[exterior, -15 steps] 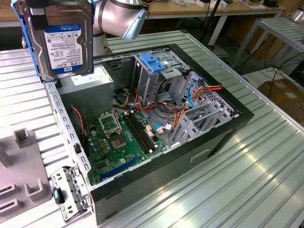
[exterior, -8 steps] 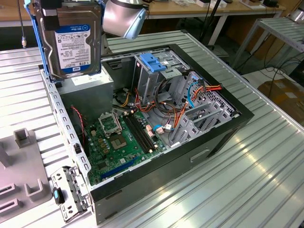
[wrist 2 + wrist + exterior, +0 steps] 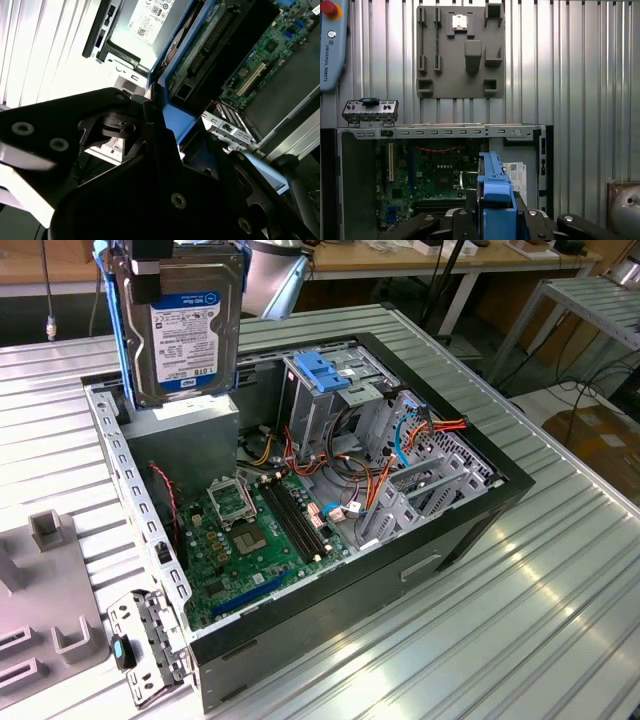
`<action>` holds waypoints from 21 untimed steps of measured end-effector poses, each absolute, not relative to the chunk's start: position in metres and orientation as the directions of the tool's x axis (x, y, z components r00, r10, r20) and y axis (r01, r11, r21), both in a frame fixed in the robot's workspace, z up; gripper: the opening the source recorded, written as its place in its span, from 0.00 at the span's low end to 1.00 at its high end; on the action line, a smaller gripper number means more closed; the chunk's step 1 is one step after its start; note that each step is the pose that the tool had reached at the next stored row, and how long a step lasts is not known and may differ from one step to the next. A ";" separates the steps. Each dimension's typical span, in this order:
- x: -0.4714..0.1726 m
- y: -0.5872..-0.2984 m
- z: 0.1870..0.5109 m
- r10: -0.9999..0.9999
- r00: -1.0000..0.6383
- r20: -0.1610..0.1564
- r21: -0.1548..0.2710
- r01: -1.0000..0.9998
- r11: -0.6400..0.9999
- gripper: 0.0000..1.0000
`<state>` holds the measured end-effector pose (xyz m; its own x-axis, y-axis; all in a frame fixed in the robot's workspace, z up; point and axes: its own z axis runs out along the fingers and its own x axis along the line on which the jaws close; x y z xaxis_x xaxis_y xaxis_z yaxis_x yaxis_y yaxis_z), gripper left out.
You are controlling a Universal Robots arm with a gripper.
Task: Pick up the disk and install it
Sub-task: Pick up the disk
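**Item:** disk (image 3: 185,335).
**Location:** aloft over the grey box (image 3: 185,440), at the far corner of the open case (image 3: 400,570) on the exterior view's left. The case stands on the table (image 3: 520,620).
**Holder:** gripper (image 3: 495,222), jaws closed on the disk's blue bracket at its upper end.
**Attitude:** on edge, long axis near vertical, label face toward the exterior camera, lower short edge pointing down at the case.
**Step:** pick-up done; install in hand, disk not yet seated.
**Requirement (judged):** bracket square to the drive cage (image 3: 325,380), clear of the cables (image 3: 390,465).
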<state>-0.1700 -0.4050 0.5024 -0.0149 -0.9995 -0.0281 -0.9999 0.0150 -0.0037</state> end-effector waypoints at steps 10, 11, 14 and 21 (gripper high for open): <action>-0.143 -0.407 0.502 -0.999 -0.017 -0.028 -0.004 -1.000 0.017 0.37; -0.140 -0.407 0.502 -0.999 -0.017 -0.028 -0.004 -1.000 0.017 0.37; -0.134 -0.409 0.502 -0.999 -0.019 -0.028 -0.004 -1.000 0.019 0.37; -0.127 -0.416 0.501 -0.999 -0.022 -0.028 -0.004 -1.000 0.022 0.37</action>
